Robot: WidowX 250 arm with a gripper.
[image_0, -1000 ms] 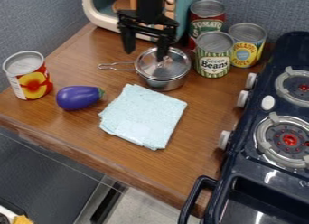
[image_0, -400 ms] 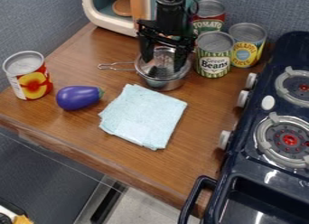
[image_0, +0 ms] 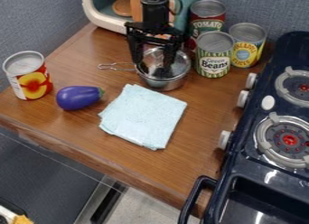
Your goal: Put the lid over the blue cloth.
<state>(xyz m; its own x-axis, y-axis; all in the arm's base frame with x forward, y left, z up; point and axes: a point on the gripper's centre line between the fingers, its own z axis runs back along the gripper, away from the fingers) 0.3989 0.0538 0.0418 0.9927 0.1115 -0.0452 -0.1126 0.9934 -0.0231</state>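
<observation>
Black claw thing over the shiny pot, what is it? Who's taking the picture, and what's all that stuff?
It's a robot's hand, called a gripper. Its two fingers are apart above the lid, which sits on the pot, so it doesn't seem to be holding anything. A camera looks down at a slant. On the wooden counter you can see a folded blue cloth, a purple eggplant and four food cans. The dark stove is on the picture's right.

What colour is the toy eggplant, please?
The eggplant is purple with a green stem end, best seen in the camera view.
</observation>
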